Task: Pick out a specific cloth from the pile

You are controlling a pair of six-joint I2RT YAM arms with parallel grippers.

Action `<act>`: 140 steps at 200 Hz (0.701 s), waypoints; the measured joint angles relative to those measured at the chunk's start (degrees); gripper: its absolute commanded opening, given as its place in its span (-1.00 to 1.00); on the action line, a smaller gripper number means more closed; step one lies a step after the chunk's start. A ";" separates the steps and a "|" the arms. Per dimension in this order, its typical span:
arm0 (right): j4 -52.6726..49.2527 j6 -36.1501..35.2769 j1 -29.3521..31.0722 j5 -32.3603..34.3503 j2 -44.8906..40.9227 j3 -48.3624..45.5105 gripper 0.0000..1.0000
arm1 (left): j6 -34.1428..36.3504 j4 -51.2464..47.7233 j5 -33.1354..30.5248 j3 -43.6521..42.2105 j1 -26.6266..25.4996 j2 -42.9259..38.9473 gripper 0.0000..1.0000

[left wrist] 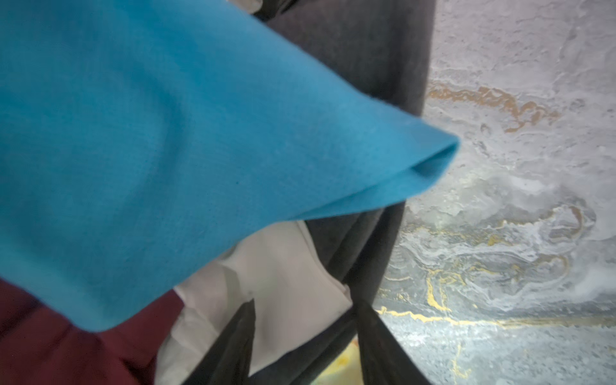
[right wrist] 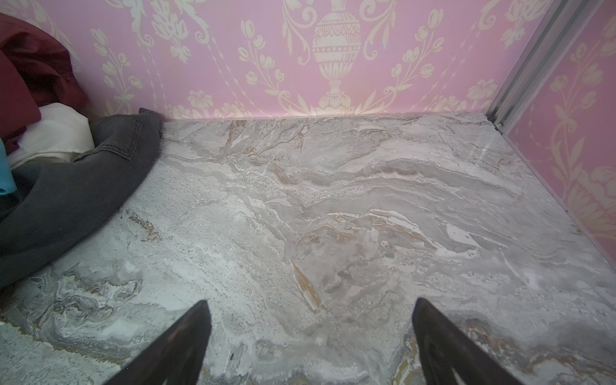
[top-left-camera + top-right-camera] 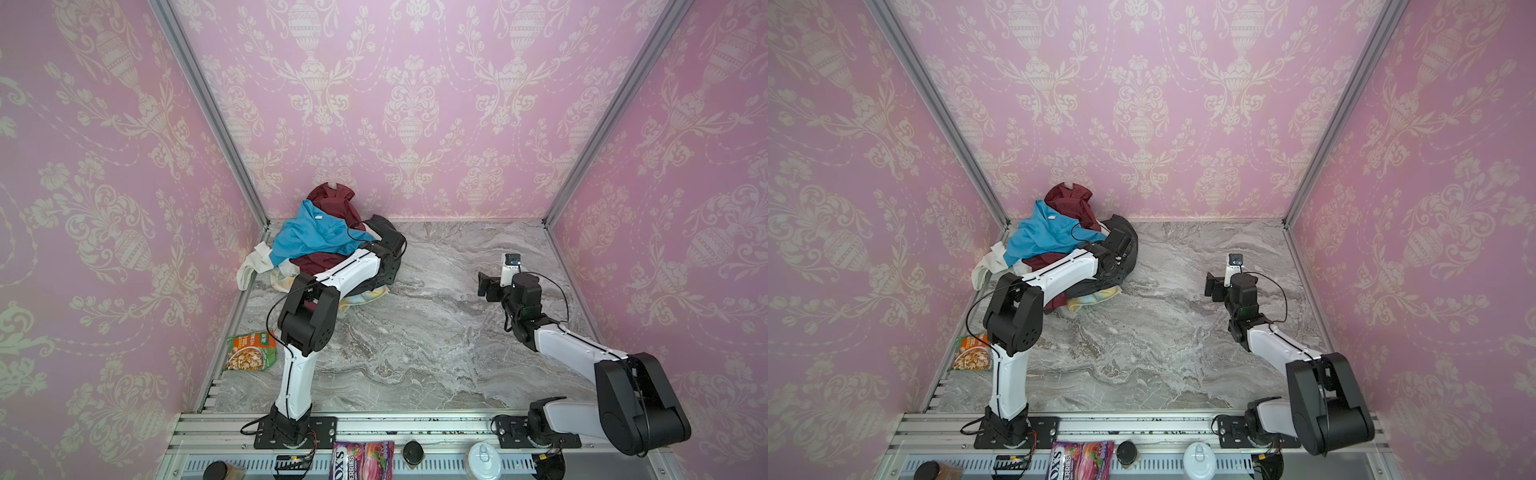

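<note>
Grasp step: the left end effector (image 1: pixel 305 303), half open, straddles a fold of the white shirt (image 1: pixel 280 263) inside the pile (image 3: pixel 320 241), under the blue shirt (image 1: pixel 166 150); whether it is pinched, I cannot tell. The right end effector (image 2: pixel 310 303) is wide open and empty. Next, I judge: close firmly, then pull clear.

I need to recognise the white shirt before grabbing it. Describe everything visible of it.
The white shirt is plain, thin, crumpled fabric, mostly buried in the pile. One limp end spills out at the pile's left side. The left wrist view shows a fold under the blue shirt, between the jaws of the left gripper; whether gripped is unclear.
</note>
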 measured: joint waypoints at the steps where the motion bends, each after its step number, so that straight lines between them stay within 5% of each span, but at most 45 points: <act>1: 0.00 0.00 0.00 -0.04 0.00 0.00 0.89 | -0.02 0.02 0.00 0.00 0.00 0.00 -0.22; 51: 0.02 0.00 0.00 -0.17 0.00 0.00 0.89 | -0.70 1.36 -0.22 0.00 0.44 0.09 -0.92; 140: 0.02 0.00 0.00 -0.20 0.02 0.09 0.90 | 0.07 0.37 -0.39 1.79 1.51 -1.36 -0.97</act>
